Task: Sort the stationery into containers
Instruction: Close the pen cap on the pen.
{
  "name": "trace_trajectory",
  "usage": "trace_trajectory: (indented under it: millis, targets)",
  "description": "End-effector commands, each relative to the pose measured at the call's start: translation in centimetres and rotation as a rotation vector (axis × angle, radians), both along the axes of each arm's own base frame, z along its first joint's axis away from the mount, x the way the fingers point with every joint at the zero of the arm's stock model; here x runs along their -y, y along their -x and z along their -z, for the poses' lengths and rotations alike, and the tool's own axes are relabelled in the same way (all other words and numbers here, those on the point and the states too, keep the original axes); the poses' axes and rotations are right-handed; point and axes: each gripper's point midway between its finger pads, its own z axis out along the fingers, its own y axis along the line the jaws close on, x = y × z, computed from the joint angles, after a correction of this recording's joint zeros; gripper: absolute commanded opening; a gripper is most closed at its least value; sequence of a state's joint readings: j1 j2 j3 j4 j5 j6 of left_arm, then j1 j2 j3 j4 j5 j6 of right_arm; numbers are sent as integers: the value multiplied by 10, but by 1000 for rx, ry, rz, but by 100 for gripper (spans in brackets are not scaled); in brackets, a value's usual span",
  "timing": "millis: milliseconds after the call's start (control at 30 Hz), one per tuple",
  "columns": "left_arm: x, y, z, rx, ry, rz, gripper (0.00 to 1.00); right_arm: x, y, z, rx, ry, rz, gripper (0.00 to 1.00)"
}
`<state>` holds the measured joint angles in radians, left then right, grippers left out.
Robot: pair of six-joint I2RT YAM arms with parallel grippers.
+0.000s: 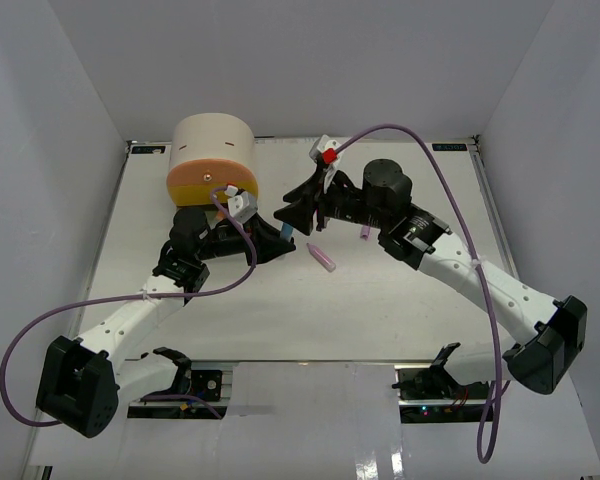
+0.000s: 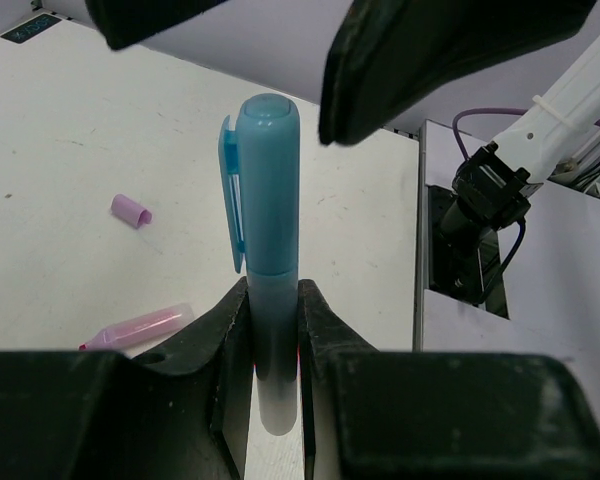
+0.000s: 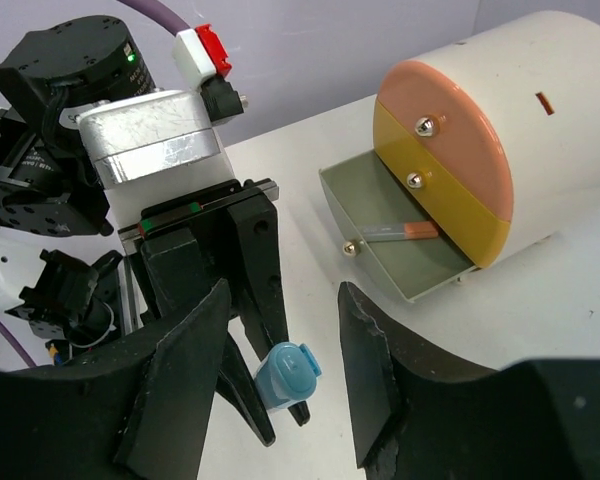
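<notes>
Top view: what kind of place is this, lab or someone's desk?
Probably a robot lab test cell. Plain white walls box in a white table, the left arm and right arm are bolted at its near edge, and the props look staged: a beige drawer cabinet and a pink pen.

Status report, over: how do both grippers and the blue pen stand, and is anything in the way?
Left gripper shut on blue pen, upright. Right gripper open, fingers astride its cap. Grey-green drawer open, no obstacle seen there.
</notes>
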<state>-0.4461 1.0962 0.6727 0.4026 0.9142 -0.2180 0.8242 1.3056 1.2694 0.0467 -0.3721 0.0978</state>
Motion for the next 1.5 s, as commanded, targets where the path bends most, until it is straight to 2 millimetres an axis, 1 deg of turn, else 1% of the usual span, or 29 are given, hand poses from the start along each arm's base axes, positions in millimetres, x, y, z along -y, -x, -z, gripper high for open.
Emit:
trace_trajectory:
  millis: [0,133,333,867,967,1067,1100,1233,1267,1300,1400,1467]
  targets:
    - [-1,5,-23,76,24,29,0,-4,6,-19,10,-38,-60,54]
    - [-1,6,-25,83,27,32,0,-7,7,-13,-3,-29,-81,53]
    - [-1,8,-26,92,33,33,0,-10,7,2,-29,-9,-96,51]
    - [0,16,-27,103,56,76,0,-15,11,14,-44,-16,-136,44]
    - [0,16,-26,102,57,78,0,-16,12,14,-45,-19,-142,41]
    - [0,17,-27,103,61,82,0,-16,13,15,-49,-20,-149,34]
    - [0,17,-27,104,63,82,0,-17,14,16,-50,-20,-153,29]
    - [1,18,-27,102,71,94,0,-17,15,20,-58,-18,-163,16]
    - [1,19,-29,109,74,101,0,-17,15,23,-63,-14,-162,11]
    - [1,19,-29,109,77,103,0,-18,16,24,-64,-13,-168,8]
    - [2,19,-33,113,93,110,0,-17,17,30,-74,-4,-174,8]
    - [3,20,-42,123,112,115,0,-15,19,37,-84,9,-175,8]
